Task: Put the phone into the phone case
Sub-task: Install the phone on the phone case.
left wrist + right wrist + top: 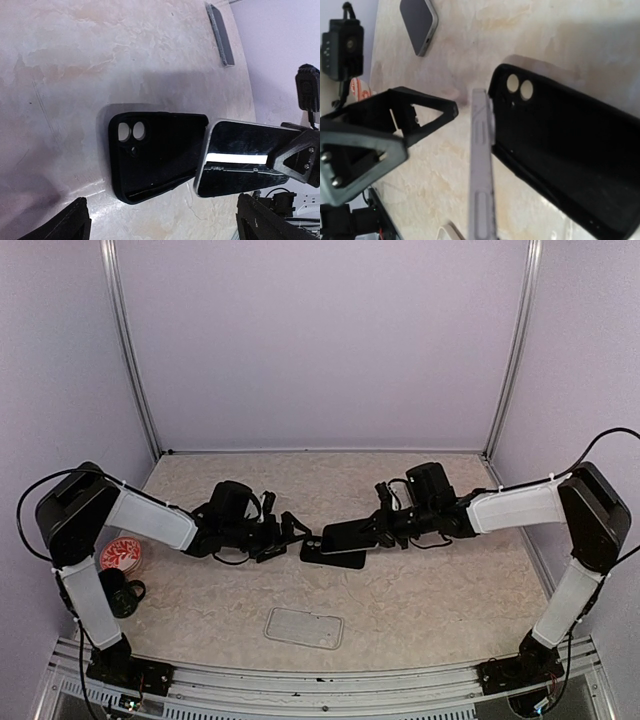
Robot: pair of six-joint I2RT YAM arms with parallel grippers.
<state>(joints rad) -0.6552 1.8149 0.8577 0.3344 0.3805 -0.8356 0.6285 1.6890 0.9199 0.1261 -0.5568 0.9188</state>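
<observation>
The black phone case (338,556) lies open side up at the table's middle, its camera holes towards the left arm; it also shows in the left wrist view (155,155) and the right wrist view (570,165). My right gripper (374,530) is shut on the phone (348,534) and holds it tilted, with its free end near the case's camera-hole end. The phone's glossy screen (245,160) faces the left wrist camera, and the right wrist view shows it edge-on (481,170). My left gripper (292,530) is open and empty just left of the case.
A second flat grey slab (304,627) lies near the front edge; it also shows in the left wrist view (220,35) and the right wrist view (420,20). A red-and-white disc (122,555) and a black mug (120,592) sit at the far left. Walls enclose the table.
</observation>
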